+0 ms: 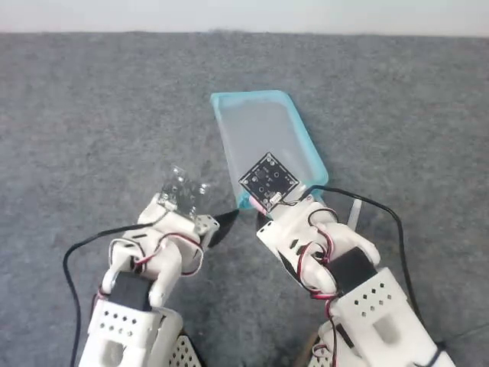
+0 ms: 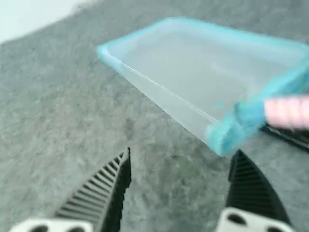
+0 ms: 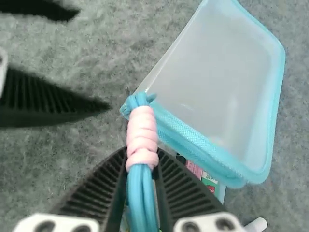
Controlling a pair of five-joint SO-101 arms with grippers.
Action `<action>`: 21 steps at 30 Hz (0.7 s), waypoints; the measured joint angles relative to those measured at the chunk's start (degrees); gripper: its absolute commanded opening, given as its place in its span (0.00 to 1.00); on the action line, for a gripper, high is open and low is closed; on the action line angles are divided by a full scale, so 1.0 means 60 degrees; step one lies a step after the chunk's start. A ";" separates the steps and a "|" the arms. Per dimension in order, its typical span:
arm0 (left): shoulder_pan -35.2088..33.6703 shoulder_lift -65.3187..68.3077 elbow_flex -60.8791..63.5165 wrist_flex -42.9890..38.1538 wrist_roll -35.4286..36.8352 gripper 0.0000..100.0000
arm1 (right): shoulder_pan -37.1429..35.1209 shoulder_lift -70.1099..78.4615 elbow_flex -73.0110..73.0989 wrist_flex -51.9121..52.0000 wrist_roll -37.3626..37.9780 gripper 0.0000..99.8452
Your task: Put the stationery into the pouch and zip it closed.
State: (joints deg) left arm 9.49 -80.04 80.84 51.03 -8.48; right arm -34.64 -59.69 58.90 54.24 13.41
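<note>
- High view: one pouch (image 1: 263, 141), clear with a teal edge, lies flat on the grey mat (image 1: 92, 115), its long side running away from the arms.
- Two arms stand at the near edge. The right arm (image 1: 359, 283) reaches to the pouch's near corner, and its square camera board (image 1: 267, 180) covers that corner.
- The left gripper (image 1: 221, 225) lies just beside the same corner, one black fingertip pointing at it without touching.
- One white stick (image 1: 355, 212) lies on the mat beside the right arm, partly hidden by it. One black cable (image 1: 382, 210) loops over that arm.
- A pale wall strip (image 1: 244, 15) runs along the far edge.

- Left wrist view: the left gripper (image 2: 181, 169) is spread wide, two ribbed fingers (image 2: 113, 186) with only mat between them, gripping nothing.
- The pouch (image 2: 207, 72) lies beyond, near but apart. One pink wrap (image 2: 289, 111) shows at its corner.

- Right wrist view: the right gripper (image 3: 141, 157) is clamped on the one teal pull cord (image 3: 140, 203), just below the pink wrap (image 3: 142, 135), at the corner of the pouch (image 3: 222, 82).
- The zip's teal teeth (image 3: 193, 140) run along the pouch's near edge; whether it is fully zipped I cannot tell.
- One printed card (image 3: 203, 176) peeks from under that edge, and the white stick (image 3: 258, 224) shows at the frame's edge.
- The left gripper's dark fingers (image 3: 43, 104) hang close by at the left, above the mat.
</note>
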 measured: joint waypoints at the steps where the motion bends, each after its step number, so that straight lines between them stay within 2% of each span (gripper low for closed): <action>1: 0.0059 -0.0029 0.0059 0.0000 0.0000 0.29 | 0.0000 0.0000 0.0000 0.0000 -0.0029 0.01; 8: 0.0161 0.0029 0.0337 -0.0337 0.0000 0.29 | -0.0073 0.0000 0.0000 0.0015 -0.0088 0.01; 13: 0.0161 0.0821 0.0381 -0.1143 0.0000 0.29 | -0.0777 0.0000 0.0000 0.0190 -0.0088 0.01; 21: 0.0059 0.2930 0.0381 -0.2813 0.0000 0.29 | -0.0864 0.0000 0.0000 0.0440 -0.0015 0.01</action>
State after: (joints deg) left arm 9.85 -62.46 83.12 34.15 -8.48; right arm -39.82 -59.69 58.90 56.88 13.32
